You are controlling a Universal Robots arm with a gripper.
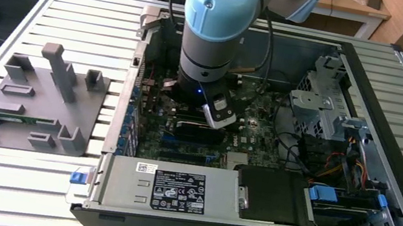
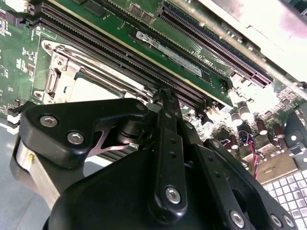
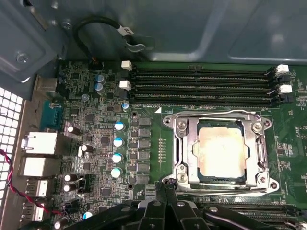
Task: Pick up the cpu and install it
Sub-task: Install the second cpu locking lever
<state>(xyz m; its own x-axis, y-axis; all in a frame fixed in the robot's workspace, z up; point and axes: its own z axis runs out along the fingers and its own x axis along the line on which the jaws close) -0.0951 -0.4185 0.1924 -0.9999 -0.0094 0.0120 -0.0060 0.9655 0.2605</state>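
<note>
The cpu [image 3: 223, 148], a flat square chip with a pale metal top, lies inside the silver socket frame [image 3: 178, 143] on the green motherboard [image 3: 103, 120]. In the second wrist view the cpu [image 2: 91, 88] is a pale patch within that frame. My gripper [image 3: 166, 186] hovers just beside the socket's edge, fingers pressed together with nothing between them; in the second wrist view the gripper [image 2: 163, 94] shows its black linkage from behind. In the exterior view the gripper [image 1: 213, 115] hangs low over the board inside the open computer case [image 1: 388, 175], and the arm hides the socket.
Empty memory slots [image 3: 201, 84] run alongside the socket. A grey fixture tray [image 1: 39, 101] with a green memory stick [image 1: 16, 117] sits at the exterior view's left on the slatted table [image 1: 1, 184]. A power supply [image 1: 168, 188], drive cage [image 1: 322, 105] and cables [image 1: 325, 161] crowd the case.
</note>
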